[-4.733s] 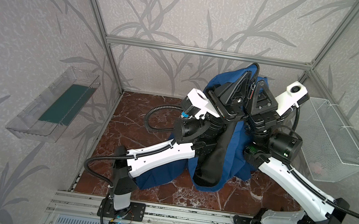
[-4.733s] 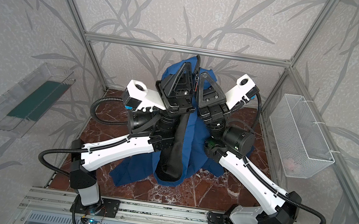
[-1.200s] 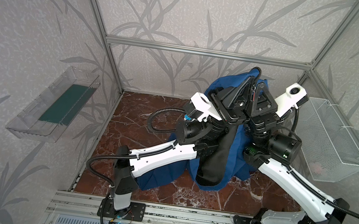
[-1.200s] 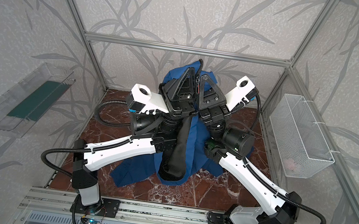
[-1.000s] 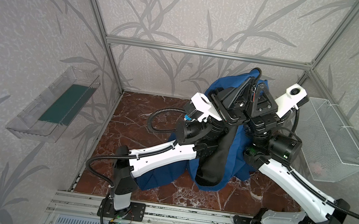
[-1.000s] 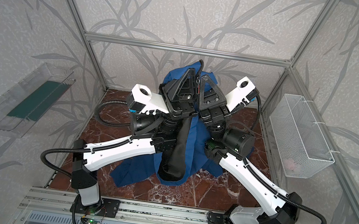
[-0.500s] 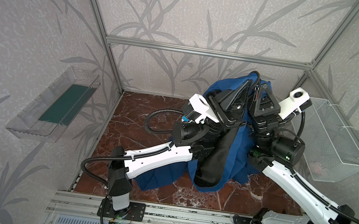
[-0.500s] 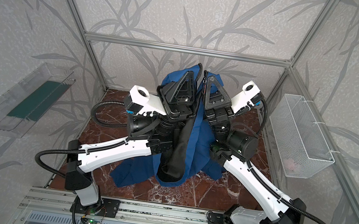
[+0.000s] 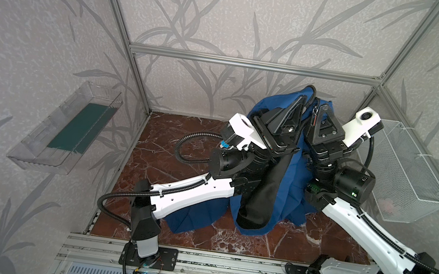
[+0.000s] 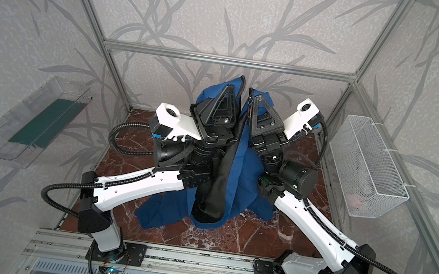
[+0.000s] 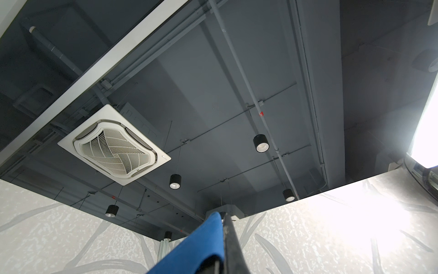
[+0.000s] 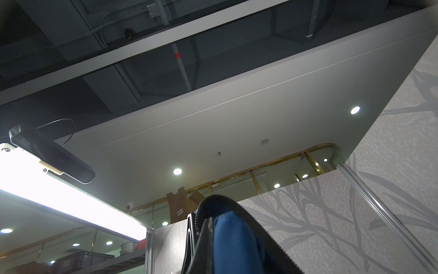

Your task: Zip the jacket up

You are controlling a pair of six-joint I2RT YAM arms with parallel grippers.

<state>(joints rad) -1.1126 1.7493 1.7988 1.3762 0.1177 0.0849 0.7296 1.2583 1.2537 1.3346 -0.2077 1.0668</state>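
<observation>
Jacket: the blue jacket (image 9: 289, 188) hangs high over the surface (image 9: 177, 137), black lining facing out; its lower folds lie on the surface.
Left claw: the left claw (image 10: 231, 87) is clenched on one front edge of the jacket, far above the surface; the left wrist view shows blue cloth and a dark edge running up into it.
Right claw: the right claw (image 10: 259, 96) is clenched on the other front edge at the same height above the surface, just beside the left claw but apart from it.
Zipper: the toothed tape (image 12: 237, 204) arcs over the right claw's grip, and the slider (image 10: 249, 104) hangs just under it; the two halves look unjoined.
Step in hand: probably bringing the two top edges together so the zipper ends can meet.
Risk, slipping: both grips are thin pinches on cloth carrying the whole garment; a tug apart could pull an edge free and drop it to the surface.
Risk, misalignment: the lining sags between the edges and could get caught in the teeth.
Risk, collision: the claws sit so close that closing the gap may knock them together.
</observation>
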